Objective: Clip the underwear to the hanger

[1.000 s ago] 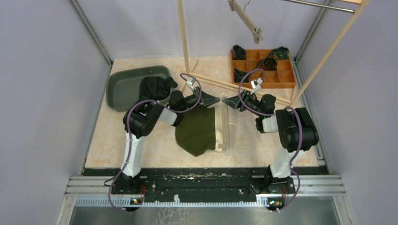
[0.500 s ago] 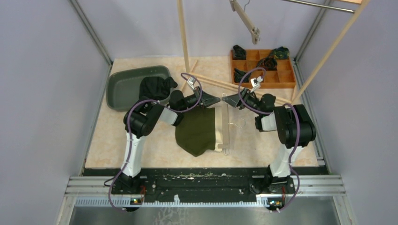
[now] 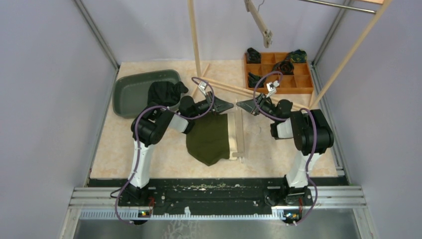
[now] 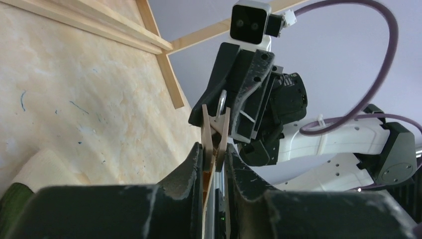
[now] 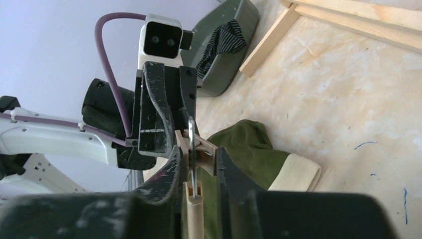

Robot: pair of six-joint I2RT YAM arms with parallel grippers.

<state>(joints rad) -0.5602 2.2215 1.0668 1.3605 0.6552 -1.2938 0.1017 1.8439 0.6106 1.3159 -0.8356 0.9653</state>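
The olive-green underwear [image 3: 208, 139] with a cream waistband lies flat on the table. A wooden hanger [image 3: 240, 137] is held up along its right edge. My left gripper [image 3: 230, 106] and right gripper [image 3: 240, 105] meet tip to tip at the hanger's far end. In the left wrist view the left gripper [image 4: 214, 149] is shut on the hanger's wooden clip [image 4: 215, 127]. In the right wrist view the right gripper [image 5: 196, 152] is shut on the same clip [image 5: 201, 147], just above the hanger's bar end [image 5: 193, 214]. The underwear [image 5: 244, 144] lies just beyond.
A grey-green tub [image 3: 132, 92] holding dark clothing [image 3: 164, 92] stands at the back left. A wooden divided box [image 3: 278, 72] with dark garments sits at the back right. The rack's floor beams [image 3: 234, 88] run just behind the grippers. A second hanger [image 3: 261, 22] dangles overhead.
The right gripper's jaws have closed onto the clip. The hanger bar has shifted slightly. The overhead hanger has swung a little. The left arm has stayed put.
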